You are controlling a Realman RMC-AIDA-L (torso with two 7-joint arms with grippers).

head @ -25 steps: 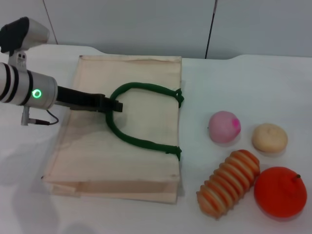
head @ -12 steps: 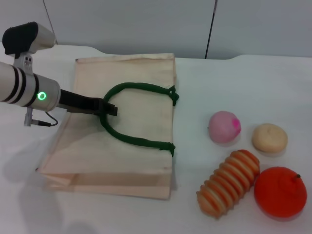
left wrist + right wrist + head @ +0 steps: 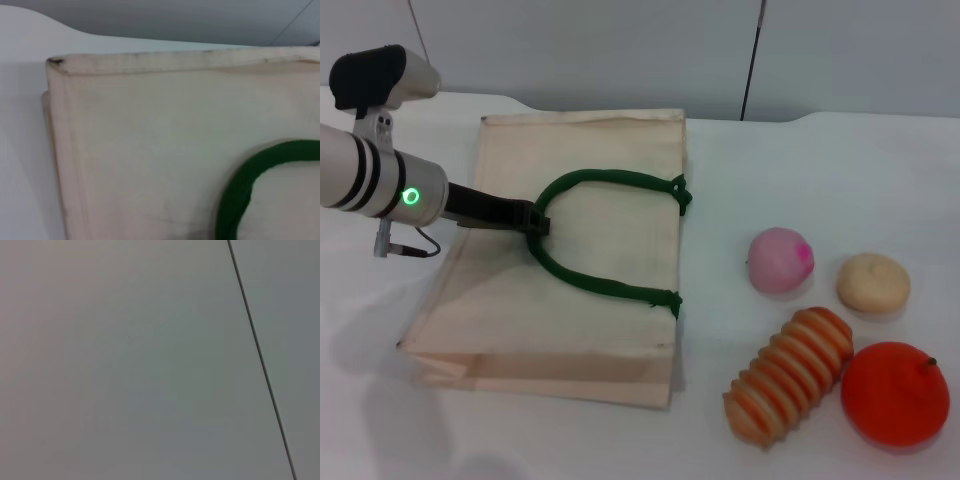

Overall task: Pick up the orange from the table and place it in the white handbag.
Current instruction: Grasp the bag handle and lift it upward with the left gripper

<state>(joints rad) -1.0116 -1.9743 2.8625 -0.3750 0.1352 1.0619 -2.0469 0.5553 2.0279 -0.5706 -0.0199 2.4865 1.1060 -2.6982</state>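
Observation:
The orange (image 3: 895,393), bright red-orange with a dark stem nub, lies on the white table (image 3: 800,170) at the near right, far from both grippers. The white handbag (image 3: 590,160) lies flat at centre-left, with its dark green handle (image 3: 605,180) looped on top. My left gripper (image 3: 535,222) reaches in from the left and is closing on the left bend of that handle. The left wrist view shows the bag's cream fabric (image 3: 150,140) and part of the green handle (image 3: 240,195) close up. The right gripper is out of view; its wrist view shows only a grey wall.
A pink ball (image 3: 780,260), a beige round item (image 3: 873,282) and a ribbed orange-and-cream oblong (image 3: 790,375) lie beside the orange, right of the bag. A grey wall stands behind the table's far edge.
My left gripper has moved left with the green handle, dragging the handbag a little to the left and turning it slightly. The fruits have not moved.

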